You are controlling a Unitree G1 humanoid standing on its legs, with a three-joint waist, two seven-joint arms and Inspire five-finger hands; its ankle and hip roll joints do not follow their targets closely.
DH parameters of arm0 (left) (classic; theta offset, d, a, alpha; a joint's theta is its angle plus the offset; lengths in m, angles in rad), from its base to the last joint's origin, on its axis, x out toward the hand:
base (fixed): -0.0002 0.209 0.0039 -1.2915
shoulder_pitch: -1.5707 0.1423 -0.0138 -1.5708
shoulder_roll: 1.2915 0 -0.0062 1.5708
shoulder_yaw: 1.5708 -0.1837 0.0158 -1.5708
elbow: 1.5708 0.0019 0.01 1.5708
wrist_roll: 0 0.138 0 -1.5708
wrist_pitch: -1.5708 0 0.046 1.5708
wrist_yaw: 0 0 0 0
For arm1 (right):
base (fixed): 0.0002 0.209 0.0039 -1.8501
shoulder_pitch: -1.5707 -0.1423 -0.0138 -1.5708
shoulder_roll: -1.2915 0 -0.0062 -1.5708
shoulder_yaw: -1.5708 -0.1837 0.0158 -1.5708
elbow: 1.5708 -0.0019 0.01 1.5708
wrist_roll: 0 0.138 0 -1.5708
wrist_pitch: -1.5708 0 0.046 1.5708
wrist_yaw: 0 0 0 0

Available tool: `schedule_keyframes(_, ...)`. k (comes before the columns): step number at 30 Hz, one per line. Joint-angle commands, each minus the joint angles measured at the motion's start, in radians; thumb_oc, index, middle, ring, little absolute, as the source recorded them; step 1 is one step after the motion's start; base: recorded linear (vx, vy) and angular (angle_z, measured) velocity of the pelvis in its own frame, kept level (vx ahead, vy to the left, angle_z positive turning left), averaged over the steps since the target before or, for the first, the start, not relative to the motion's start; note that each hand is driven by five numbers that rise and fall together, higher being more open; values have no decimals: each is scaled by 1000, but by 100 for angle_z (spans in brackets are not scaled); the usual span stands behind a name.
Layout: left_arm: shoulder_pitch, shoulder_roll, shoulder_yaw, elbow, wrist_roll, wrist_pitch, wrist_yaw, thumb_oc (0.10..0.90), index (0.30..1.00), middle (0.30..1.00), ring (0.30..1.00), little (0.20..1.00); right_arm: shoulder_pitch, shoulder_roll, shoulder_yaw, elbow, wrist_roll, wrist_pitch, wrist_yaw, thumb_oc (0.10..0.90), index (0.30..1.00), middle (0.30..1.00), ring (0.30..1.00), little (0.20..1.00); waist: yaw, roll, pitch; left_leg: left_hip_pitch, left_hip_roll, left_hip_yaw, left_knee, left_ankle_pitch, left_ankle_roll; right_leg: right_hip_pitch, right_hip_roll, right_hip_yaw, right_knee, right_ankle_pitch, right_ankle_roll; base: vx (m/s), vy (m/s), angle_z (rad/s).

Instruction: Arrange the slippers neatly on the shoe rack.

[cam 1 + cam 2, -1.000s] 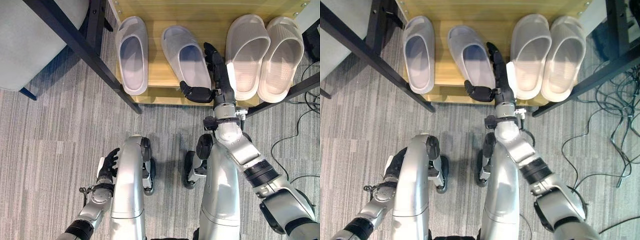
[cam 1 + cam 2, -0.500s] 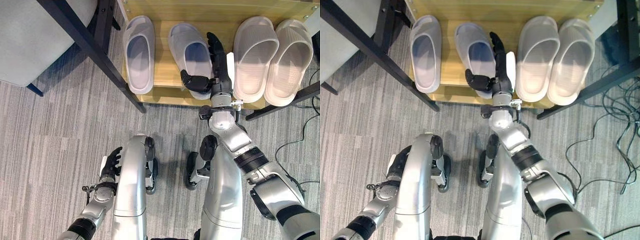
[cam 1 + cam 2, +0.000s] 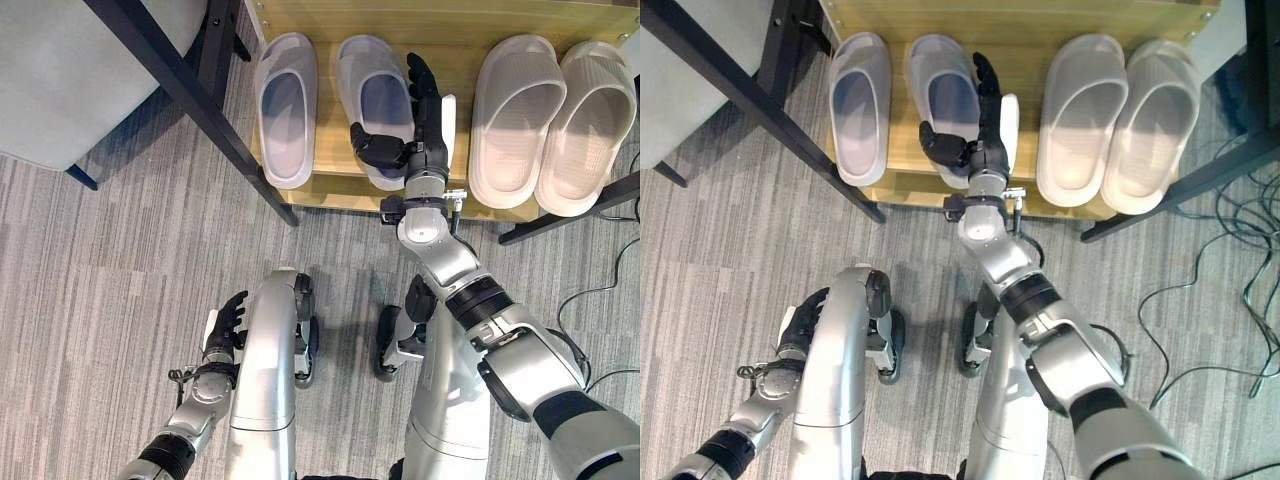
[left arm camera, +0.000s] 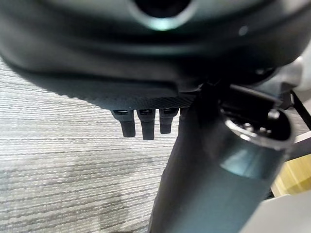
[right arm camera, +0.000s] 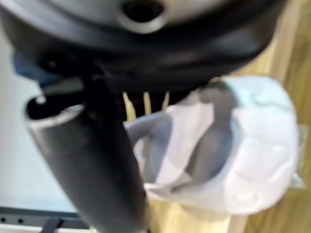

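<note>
Carpet (image 3: 110, 280), grey and striped, lies nearest, and the left hand (image 3: 224, 325) hangs low beside the robot's side above it, fingers (image 4: 141, 127) loosely straight and holding nothing. Farther on, the right arm reaches forward to the front edge of the wooden shoe rack (image 3: 330, 190). The right hand (image 3: 415, 120) rests against the second grey slipper (image 3: 372, 95): its straight fingers (image 3: 421, 85) lie along that slipper's right side, pointing toward the back of the rack, while its thumb (image 3: 375, 150) bends across the slipper's heel end, so the hand cups the slipper's near right corner rather than closing round it. In the right wrist view the same slipper (image 5: 228, 150) sits on the pale wood just past the fingers, its opening facing the hand.

On the rack four slippers stand in a row, toes toward the back. The left grey slipper (image 3: 287, 105) sits just beside the one under the hand, the two nearly parallel with a narrow gap between them. To the right, well apart from the hand's slipper, a pair of white slippers (image 3: 545, 120) lie touching side by side, their heels slightly over the rack's front edge. A dark table leg (image 3: 190, 95) slants across the floor to the left of the rack, with a pale grey seat (image 3: 70, 70) beyond it.
</note>
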Motion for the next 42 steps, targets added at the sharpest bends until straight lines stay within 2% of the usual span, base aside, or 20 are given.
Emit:
schedule_keyframes(1,-11,5,-56,-99,-17,-98,27,800,900,900,900,900,-136,87,64,1,22,-79,14,800,900,900,900,900,62,1,-36,-68,24,-19,-42,48,-64,57,-6,51,65,-88,-44,0,0,0)
schedule_keyframes(19,-1,14,-76,-115,-19,-113,28,800,900,900,900,900,-158,166,64,35,37,-94,-14,800,900,900,900,900,88,12,-36,-68,17,-18,-47,50,-64,57,-14,44,64,-84,-44,0,0,0)
schedule_keyframes(29,16,30,-87,-148,-16,-133,26,800,900,900,900,900,-170,210,26,69,30,-111,-66,800,900,900,900,900,103,37,-36,-68,11,-21,-48,48,-63,57,-19,38,64,-86,-43,1,2,1)
schedule_keyframes(42,27,40,-91,-161,-18,-145,15,800,900,900,900,900,-194,242,16,106,51,-117,-66,800,900,900,900,900,119,50,-36,-68,9,-14,-53,50,-63,57,-26,45,75,-90,-43,0,0,0)
